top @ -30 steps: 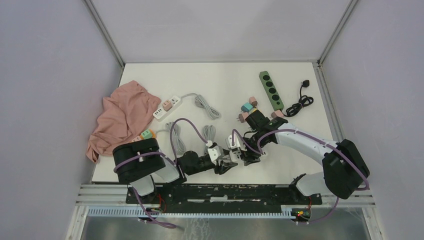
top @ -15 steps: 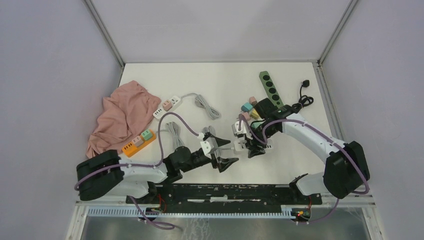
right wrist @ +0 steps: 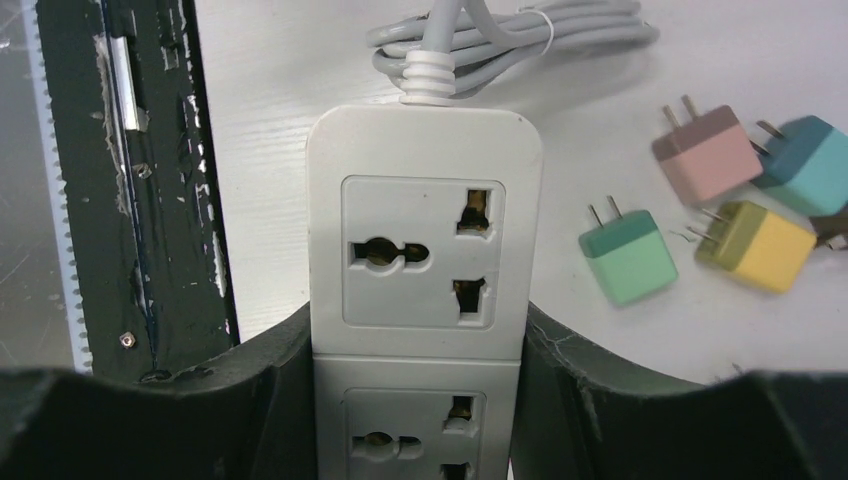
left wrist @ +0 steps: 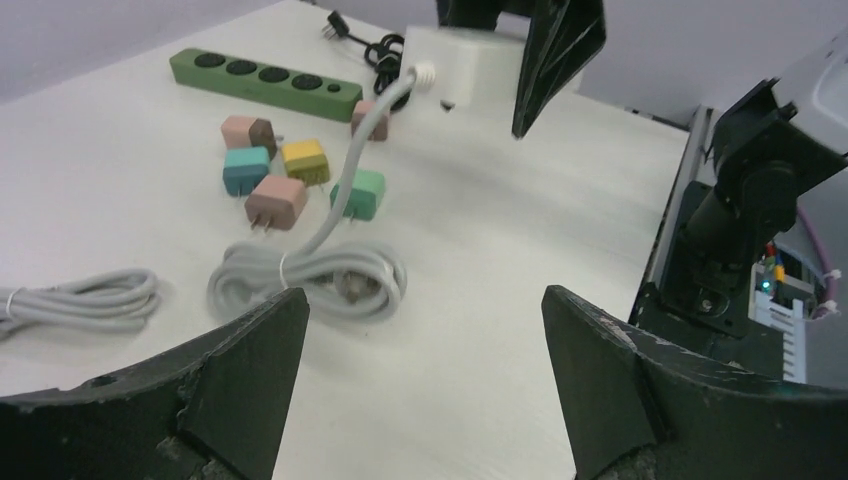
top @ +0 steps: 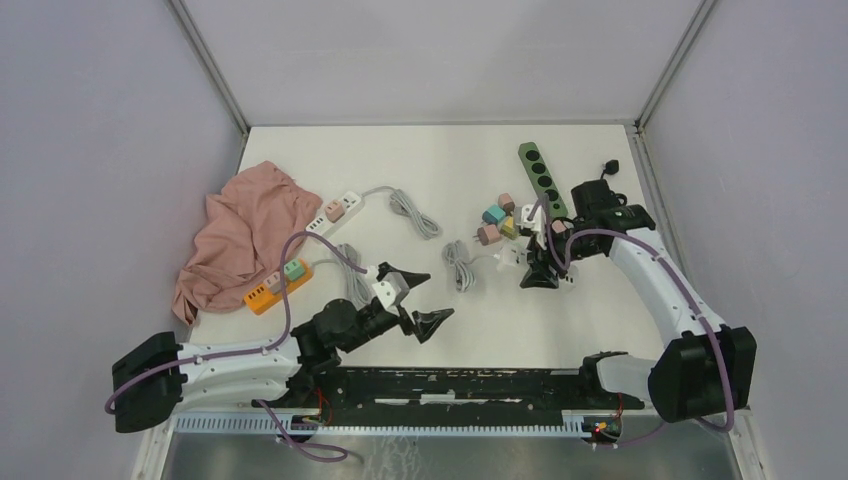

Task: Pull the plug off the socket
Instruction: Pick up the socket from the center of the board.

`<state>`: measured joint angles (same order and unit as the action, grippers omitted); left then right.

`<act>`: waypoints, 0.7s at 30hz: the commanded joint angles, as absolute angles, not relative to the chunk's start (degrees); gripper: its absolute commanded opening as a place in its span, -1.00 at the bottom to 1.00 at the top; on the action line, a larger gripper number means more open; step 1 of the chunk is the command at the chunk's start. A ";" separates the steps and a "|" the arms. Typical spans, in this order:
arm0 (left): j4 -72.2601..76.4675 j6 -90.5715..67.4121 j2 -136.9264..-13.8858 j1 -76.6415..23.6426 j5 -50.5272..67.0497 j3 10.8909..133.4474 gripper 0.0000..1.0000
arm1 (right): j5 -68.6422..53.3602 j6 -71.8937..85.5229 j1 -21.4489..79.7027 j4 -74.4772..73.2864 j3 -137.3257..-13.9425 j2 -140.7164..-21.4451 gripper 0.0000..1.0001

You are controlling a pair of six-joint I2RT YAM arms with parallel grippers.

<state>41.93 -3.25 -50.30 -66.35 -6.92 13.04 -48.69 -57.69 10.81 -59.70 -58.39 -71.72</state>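
Observation:
My right gripper (right wrist: 418, 345) is shut on a white socket strip (right wrist: 422, 250), held above the table right of centre (top: 528, 252). Both sockets that face the right wrist camera are empty. The strip's grey cable runs down to a coil (top: 460, 266). A green plug (right wrist: 628, 256) lies loose on the table beside pink (right wrist: 706, 153), teal (right wrist: 812, 164) and yellow (right wrist: 757, 246) plugs. My left gripper (left wrist: 425, 310) is open and holds nothing. It hovers above the table, left of the strip.
A green power strip (top: 541, 180) and a black cord (top: 600, 205) lie at the back right. A white strip with a pink plug (top: 335, 212), an orange strip (top: 276, 283) and a pink cloth (top: 245, 235) lie on the left. The black rail (top: 470, 385) runs along the front.
My left gripper has opened and drawn back to the left, away from the strip. My right gripper has carried the white strip to the right and farther back, dragging its cable coil along.

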 commanded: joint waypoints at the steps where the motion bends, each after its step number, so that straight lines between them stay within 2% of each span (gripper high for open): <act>1: 42.18 -4.35 -49.28 -66.36 -10.31 11.14 0.86 | -54.34 -54.05 7.48 -56.84 -61.73 -68.67 -0.95; 8: 39.38 -4.21 -48.55 -66.36 -12.77 11.66 0.86 | -52.65 -47.16 6.82 -50.28 -65.95 -70.02 -0.95; 15: 37.35 -5.35 -46.01 -66.36 -14.25 10.37 0.86 | -46.57 -36.41 6.66 -45.49 -82.40 -80.47 -0.95; 21: 36.54 -5.34 -43.00 -66.36 -15.21 8.85 0.86 | -35.88 -26.87 6.09 -36.60 -93.65 -90.36 -0.99</act>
<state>35.86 -3.42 -45.10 -66.35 -13.34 9.61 -42.33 -35.51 6.92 -47.48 -85.95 -86.15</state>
